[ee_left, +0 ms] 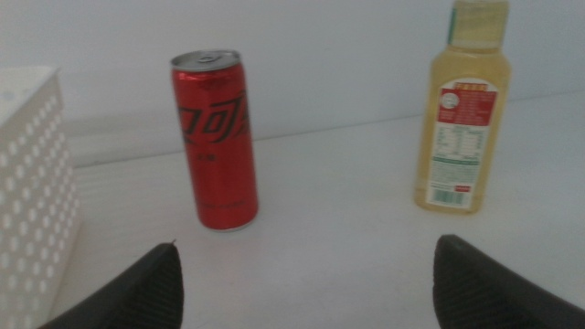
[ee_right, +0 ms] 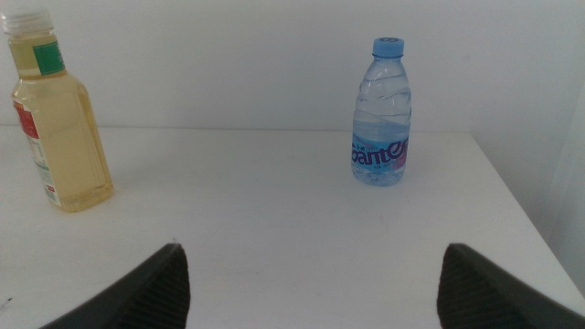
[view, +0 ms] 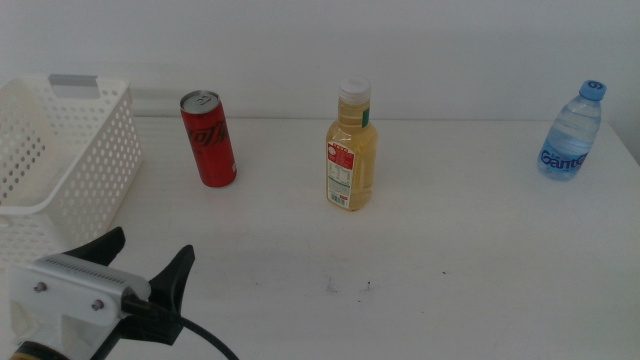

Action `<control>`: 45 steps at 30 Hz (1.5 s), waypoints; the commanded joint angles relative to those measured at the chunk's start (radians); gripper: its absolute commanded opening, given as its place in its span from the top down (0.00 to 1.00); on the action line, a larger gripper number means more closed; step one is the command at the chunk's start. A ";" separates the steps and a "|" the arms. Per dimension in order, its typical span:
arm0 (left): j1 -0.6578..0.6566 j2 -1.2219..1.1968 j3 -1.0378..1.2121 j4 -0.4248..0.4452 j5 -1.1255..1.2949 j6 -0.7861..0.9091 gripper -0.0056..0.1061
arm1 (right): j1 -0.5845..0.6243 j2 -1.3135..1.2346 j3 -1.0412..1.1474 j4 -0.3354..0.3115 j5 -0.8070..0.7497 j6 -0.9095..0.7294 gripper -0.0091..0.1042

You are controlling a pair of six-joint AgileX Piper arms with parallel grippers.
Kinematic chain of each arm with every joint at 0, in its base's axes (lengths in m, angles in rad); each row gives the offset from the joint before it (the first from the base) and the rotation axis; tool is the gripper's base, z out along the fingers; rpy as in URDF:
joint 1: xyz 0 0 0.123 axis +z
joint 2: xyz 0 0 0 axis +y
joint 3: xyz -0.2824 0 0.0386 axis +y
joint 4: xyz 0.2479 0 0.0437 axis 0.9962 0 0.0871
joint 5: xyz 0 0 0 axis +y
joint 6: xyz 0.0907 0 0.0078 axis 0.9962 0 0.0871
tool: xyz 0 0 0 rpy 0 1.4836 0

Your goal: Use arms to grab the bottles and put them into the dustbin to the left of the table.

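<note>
1. The left hand (view: 150,255) is hovering low over the near left corner of the worktop (view: 450,270), its 2 dark jaws standing wide apart and gripping nothing. In its wrist view, the left hand (ee_left: 306,274) is showing only the jaw tips, with bare worktop (ee_left: 347,238) between them.
2. The right hand (ee_right: 311,274) is appearing only in its own wrist view, with jaws spread wide and nothing between them; it is sitting out of the middle view.
3. The can (view: 208,138) is standing upright ahead of the left hand, well apart from it, toward the back of the worktop. In the left wrist view the can (ee_left: 215,139) is facing the open jaws.
4. The juice (view: 351,147) is standing upright to the right of the can, near the worktop's middle, apart from it. It is also showing in the left wrist view (ee_left: 461,110) and the right wrist view (ee_right: 55,114).
5. The water (view: 573,131) is standing upright at the far right, well apart from the juice. In the right wrist view the water (ee_right: 382,113) is standing ahead of the right hand, on the worktop (ee_right: 274,210).
6. The bin (view: 60,160) is sitting at the left edge, just beside the can and near the left hand. Its perforated wall (ee_left: 32,192) is showing in the left wrist view.
</note>
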 commanded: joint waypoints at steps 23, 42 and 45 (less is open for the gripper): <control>0.108 0.424 -0.527 -0.056 0.182 0.103 0.11 | -0.009 -0.005 0.003 -0.007 -0.009 -0.008 0.12; 0.187 0.779 -0.974 -0.026 0.306 0.090 0.11 | -0.009 -0.005 0.003 -0.007 -0.009 -0.008 0.12; 0.189 0.801 -1.005 -0.030 0.324 0.090 0.11 | -0.009 -0.005 0.003 -0.007 -0.009 -0.008 0.12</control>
